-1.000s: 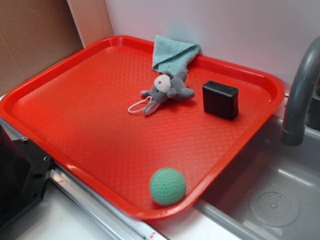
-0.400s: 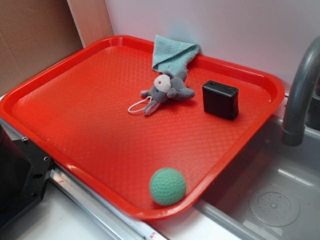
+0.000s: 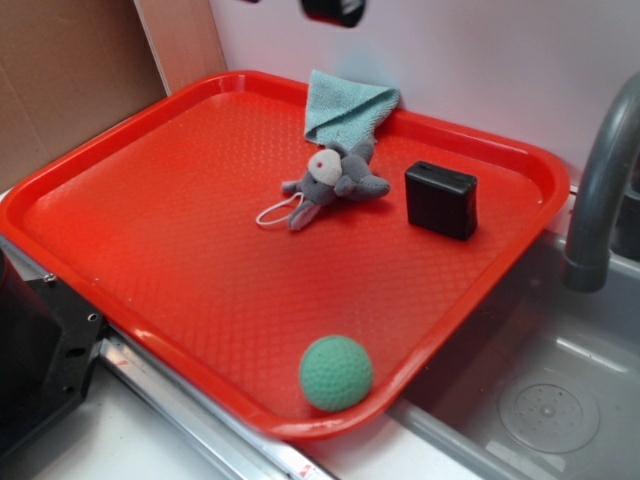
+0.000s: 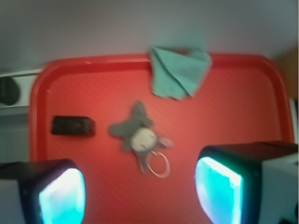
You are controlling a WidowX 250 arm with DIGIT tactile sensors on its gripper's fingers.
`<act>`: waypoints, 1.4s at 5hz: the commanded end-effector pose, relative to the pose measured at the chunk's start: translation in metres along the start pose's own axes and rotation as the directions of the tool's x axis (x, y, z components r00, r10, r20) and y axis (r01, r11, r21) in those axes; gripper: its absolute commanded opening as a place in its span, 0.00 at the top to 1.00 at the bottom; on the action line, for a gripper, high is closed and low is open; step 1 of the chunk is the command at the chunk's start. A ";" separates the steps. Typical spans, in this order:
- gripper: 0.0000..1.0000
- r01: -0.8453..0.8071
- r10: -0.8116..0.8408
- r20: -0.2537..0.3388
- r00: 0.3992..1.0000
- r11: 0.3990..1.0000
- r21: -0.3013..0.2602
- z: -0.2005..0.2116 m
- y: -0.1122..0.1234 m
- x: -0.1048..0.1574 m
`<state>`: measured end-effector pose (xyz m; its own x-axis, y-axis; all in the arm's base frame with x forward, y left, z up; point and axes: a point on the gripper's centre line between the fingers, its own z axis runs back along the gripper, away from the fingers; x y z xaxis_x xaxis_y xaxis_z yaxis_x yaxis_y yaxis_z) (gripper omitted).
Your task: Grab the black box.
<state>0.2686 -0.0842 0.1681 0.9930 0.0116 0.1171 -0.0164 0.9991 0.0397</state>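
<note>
I see the red tray (image 3: 180,250) beside a grey sink (image 3: 540,400); black box (image 3: 441,199) on it; gripper (image 4: 140,193) fingers spread wide, mostly cropped.

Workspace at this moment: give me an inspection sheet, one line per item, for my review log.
Surface: red tray, beside a grey sink.
Job's things: black box on its edge near the tray's far right rim, untouched.
Clutter: grey stuffed toy mid-tray; teal cloth at the far rim; green ball at the near rim.
Grippers: gripper high above the tray, fingers spread, holding nothing.
Cables: nothing seen.
Surroundings: faucet at right, cardboard at left, black machine in the near left corner.
</note>
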 end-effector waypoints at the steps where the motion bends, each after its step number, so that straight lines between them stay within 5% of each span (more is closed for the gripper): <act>1: 0.00 0.236 -0.234 0.032 0.972 0.964 -0.119 -0.029 -0.035 0.017; 2: 0.00 0.457 -0.441 0.121 0.890 0.852 -0.256 -0.041 -0.042 0.023; 3: 0.00 0.667 -0.633 0.209 0.745 0.703 -0.249 -0.061 -0.046 0.032; 4: 0.00 0.839 -0.802 0.244 0.544 0.521 -0.159 -0.066 -0.047 0.030; 5: 0.00 0.950 -0.944 0.113 0.311 0.310 -0.025 -0.073 -0.048 0.027; 7: 0.00 0.957 -0.941 0.186 0.282 0.263 -0.121 -0.084 -0.062 0.021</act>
<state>0.2951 -0.1412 0.0647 0.2860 -0.9482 0.1383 0.9582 0.2826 -0.0440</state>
